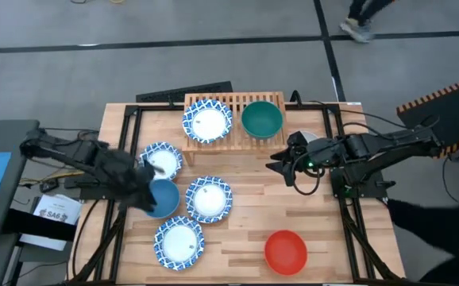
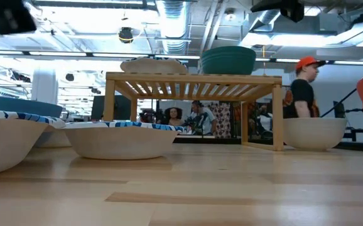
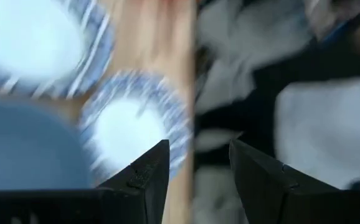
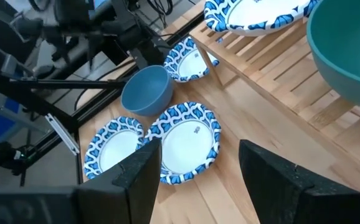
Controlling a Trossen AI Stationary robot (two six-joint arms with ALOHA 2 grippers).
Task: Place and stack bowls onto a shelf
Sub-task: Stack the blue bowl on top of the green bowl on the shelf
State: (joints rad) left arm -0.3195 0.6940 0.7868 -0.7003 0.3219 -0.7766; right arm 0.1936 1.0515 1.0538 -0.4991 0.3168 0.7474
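The light-wood shelf stands at the table's far side and carries a patterned bowl and the green bowl. Three patterned bowls, the blue bowl and the red bowl rest on the table. The white bowl stands right of the shelf, mostly under my right arm. My left gripper is open and raised beside the blue bowl. My right gripper is open in the air, near the shelf's near right corner.
A dark keyboard-like object lies behind the shelf at the far edge. Black frame rails run along the table's left and right sides. People stand in the room beyond the table. Bare planks lie between the patterned bowls and the red bowl.
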